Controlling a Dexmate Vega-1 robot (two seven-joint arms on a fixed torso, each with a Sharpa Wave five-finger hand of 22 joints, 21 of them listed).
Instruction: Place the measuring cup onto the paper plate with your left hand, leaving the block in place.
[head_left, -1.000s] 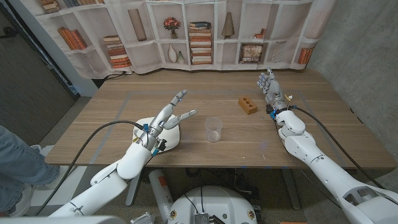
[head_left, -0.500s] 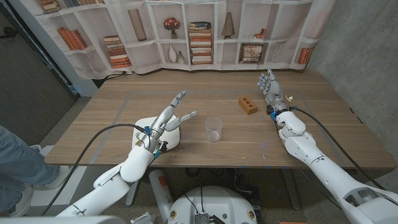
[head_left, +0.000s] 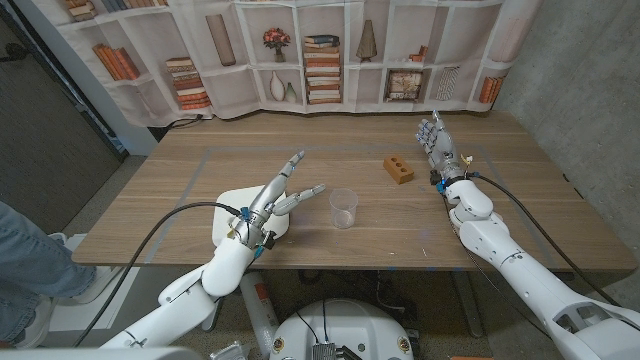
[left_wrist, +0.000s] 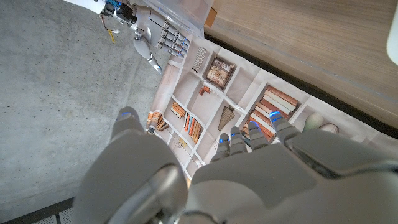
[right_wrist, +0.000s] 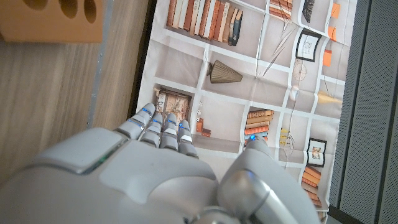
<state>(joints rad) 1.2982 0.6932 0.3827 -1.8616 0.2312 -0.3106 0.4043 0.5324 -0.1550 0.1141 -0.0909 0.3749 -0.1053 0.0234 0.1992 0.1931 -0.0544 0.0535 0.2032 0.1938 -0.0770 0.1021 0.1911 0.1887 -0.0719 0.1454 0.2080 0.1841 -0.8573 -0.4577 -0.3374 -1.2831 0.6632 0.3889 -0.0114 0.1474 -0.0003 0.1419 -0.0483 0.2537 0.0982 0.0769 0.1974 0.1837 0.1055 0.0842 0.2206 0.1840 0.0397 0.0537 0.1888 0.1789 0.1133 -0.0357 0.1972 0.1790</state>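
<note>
A clear plastic measuring cup (head_left: 343, 208) stands upright near the middle of the table. The white paper plate (head_left: 229, 205) lies to its left, partly under my left hand (head_left: 279, 194). That hand is open above the plate's right side, fingers spread and reaching toward the cup, a short gap away from it. The wooden block (head_left: 398, 168) with holes lies right of and beyond the cup; its edge appears in the right wrist view (right_wrist: 50, 18). My right hand (head_left: 434, 141) stands open and upright near the table's right side, right of the block, holding nothing.
A printed bookshelf backdrop (head_left: 300, 50) hangs behind the table's far edge. A person's leg in jeans (head_left: 25, 265) is at the left edge. A grey concrete wall (head_left: 590, 90) stands on the right. My right hand (left_wrist: 149, 34) is seen small in the left wrist view.
My left hand has moved right, off the plate's middle and closer to the cup, fingers still spread. The cup, block and right hand have not moved.
</note>
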